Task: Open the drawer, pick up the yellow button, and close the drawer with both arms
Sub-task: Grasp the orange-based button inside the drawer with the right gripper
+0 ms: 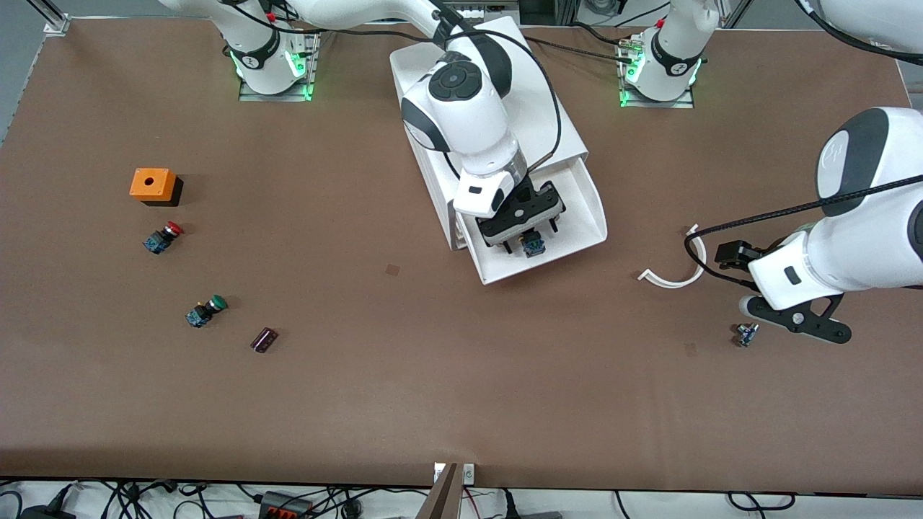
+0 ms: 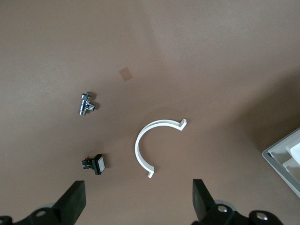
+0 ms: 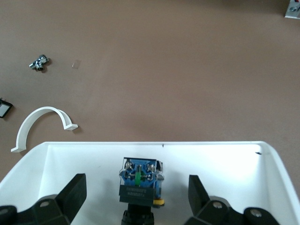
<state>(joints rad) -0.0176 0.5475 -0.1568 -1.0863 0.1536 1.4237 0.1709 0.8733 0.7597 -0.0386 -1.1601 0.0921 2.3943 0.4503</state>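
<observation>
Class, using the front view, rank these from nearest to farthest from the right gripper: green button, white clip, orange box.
Right gripper is over the open drawer.
1. White clip, toward the left arm's end.
2. Green button, toward the right arm's end.
3. Orange box, farther from the camera than the green button.

The right gripper [image 1: 524, 229] covers most of the button [image 1: 534, 247] in the open drawer [image 1: 588, 216]. The button's cap is cut off at the right wrist view's edge. The left gripper [image 2: 138, 206] shows its black body.
</observation>
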